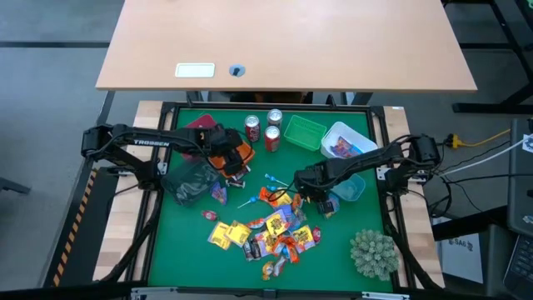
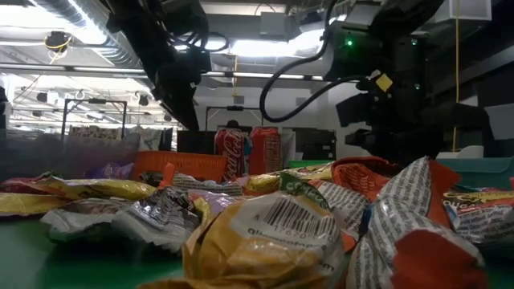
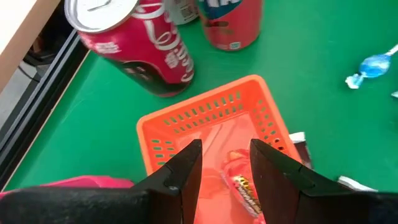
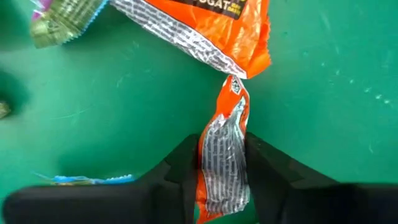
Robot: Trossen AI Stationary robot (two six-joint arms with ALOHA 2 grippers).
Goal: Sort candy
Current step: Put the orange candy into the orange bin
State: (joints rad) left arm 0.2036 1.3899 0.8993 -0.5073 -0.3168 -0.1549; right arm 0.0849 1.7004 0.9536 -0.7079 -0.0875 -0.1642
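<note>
The candy pile [image 1: 271, 233] lies on the green mat, with loose blue-stick lollipops [image 1: 275, 179] beside it. My left gripper [image 3: 225, 146] hangs open over the orange basket [image 3: 205, 118]. A red wrapped candy [image 3: 239, 180] lies in the basket below the gap between the fingers. My right gripper [image 4: 221, 140] stands at the pile's far edge [image 1: 298, 193], closing on an orange and silver wrapped candy [image 4: 222, 155]. My right gripper is closing on the orange and silver candy between its two fingers, one on each long side, at the wrapper's silver-backed middle [image 4: 219, 146]. The fingers lie along the wrapper. Its crimped far end [image 4: 235, 87] points at a larger orange wrapper [image 4: 205, 25] on the mat.
Two red soda cans [image 1: 252, 127] [image 1: 271, 137] stand just beyond the orange basket. A green basket [image 1: 304, 133], a white tub [image 1: 348, 142] and a teal tub [image 1: 350, 187] sit at the far right. A dark bag [image 1: 190, 179] lies left, a spiky plant ball [image 1: 372, 252] near right.
</note>
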